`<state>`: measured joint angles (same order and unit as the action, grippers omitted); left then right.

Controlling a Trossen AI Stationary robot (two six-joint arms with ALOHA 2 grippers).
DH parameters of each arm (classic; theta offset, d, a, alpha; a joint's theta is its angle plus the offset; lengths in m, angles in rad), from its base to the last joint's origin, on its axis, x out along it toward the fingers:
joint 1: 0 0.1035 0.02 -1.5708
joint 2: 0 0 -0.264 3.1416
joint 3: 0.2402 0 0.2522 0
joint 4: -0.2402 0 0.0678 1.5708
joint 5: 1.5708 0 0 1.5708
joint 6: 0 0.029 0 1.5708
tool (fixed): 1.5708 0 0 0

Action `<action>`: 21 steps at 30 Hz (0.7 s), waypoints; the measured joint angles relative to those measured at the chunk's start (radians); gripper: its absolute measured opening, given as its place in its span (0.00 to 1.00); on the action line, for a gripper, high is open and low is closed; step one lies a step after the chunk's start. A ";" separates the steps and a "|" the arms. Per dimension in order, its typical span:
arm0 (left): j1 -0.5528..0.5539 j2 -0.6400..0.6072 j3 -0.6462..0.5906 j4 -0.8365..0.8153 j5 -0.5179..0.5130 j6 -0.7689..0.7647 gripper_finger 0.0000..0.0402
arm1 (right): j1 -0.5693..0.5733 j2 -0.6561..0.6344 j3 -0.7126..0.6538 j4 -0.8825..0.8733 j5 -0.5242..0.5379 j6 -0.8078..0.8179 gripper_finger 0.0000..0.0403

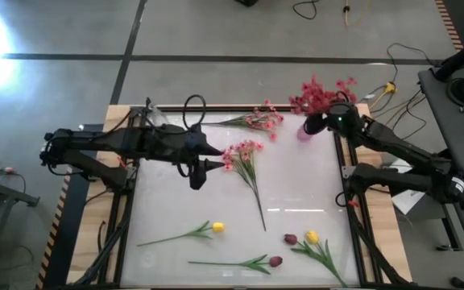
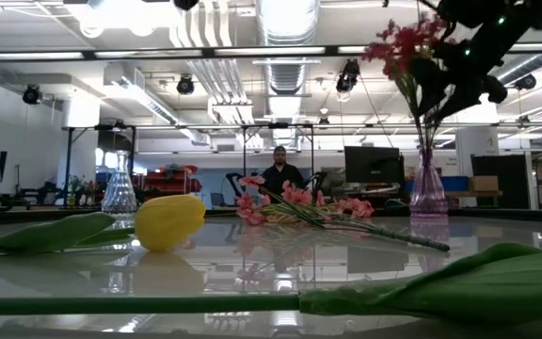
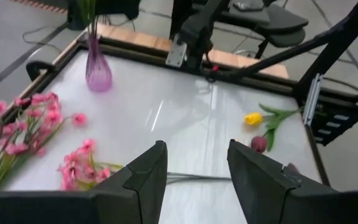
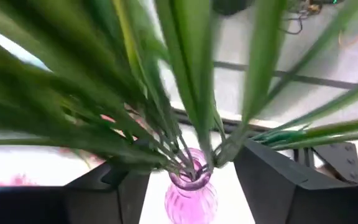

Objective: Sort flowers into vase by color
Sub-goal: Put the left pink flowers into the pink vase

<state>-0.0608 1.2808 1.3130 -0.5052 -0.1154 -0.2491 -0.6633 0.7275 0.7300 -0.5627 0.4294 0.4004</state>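
A purple vase (image 1: 304,130) stands at the table's far right with a red blossom spray (image 1: 321,97) upright in it. My right gripper (image 4: 182,155) hangs open just above the vase's neck (image 4: 191,180), one finger on each side of the green stems, apart from them. My left gripper (image 3: 194,168) is open and holds nothing. It hovers left of a pink spray (image 1: 244,155) that lies flat. Another pink spray (image 1: 258,121) lies by the far edge. Near the front lie yellow tulips (image 1: 217,228) (image 1: 312,237) and maroon buds (image 1: 290,239) (image 1: 275,261).
A clear glass vase (image 1: 153,113) stands at the far left corner, behind my left arm. Dark frame rails (image 1: 127,201) run along the table's left and right sides. In the low view a person (image 2: 280,174) sits far behind the table.
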 joint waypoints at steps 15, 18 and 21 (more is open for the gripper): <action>0.000 -0.005 -0.033 0.012 -0.002 -0.007 0.39 | 0.000 0.096 0.192 -0.254 -0.171 0.002 0.72; 0.000 -0.005 -0.048 0.011 -0.004 -0.007 0.39 | 0.000 0.125 0.231 -0.344 -0.221 0.002 0.74; 0.000 -0.005 -0.072 0.009 -0.008 -0.010 0.39 | 0.000 0.154 0.252 -0.393 -0.258 0.008 0.74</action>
<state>-0.0608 1.2755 1.2405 -0.4962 -0.1230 -0.2593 -0.6636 0.8812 0.9817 -0.9558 0.1715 0.4079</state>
